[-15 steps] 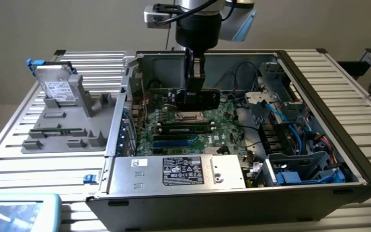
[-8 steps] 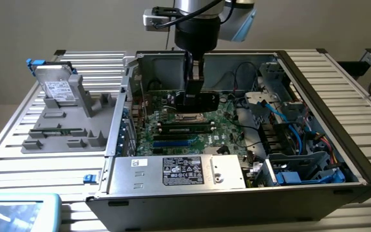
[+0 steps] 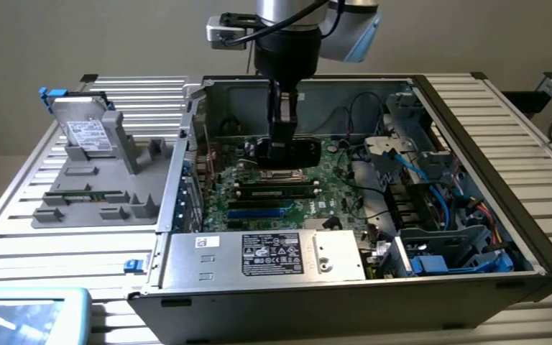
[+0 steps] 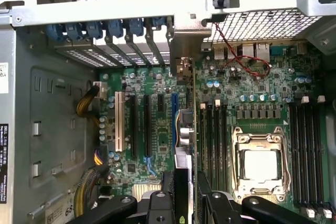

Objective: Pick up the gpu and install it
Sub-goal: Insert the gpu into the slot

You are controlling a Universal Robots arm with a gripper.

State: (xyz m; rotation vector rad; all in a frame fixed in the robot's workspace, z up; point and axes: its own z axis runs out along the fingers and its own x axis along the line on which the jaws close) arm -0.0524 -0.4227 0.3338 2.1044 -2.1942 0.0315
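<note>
Though half open, claw (image 4: 186, 205) clamps gpu (image 4: 185, 129) (edge-on).

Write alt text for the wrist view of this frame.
The gripper holds the gpu edge-on over the green motherboard inside an open computer case. Expansion slots lie to one side of the card, the processor socket to the other.

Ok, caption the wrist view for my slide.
Gripper holds the gpu edge-on over the motherboard, beside the blue expansion slot, inside the open computer case.
</note>
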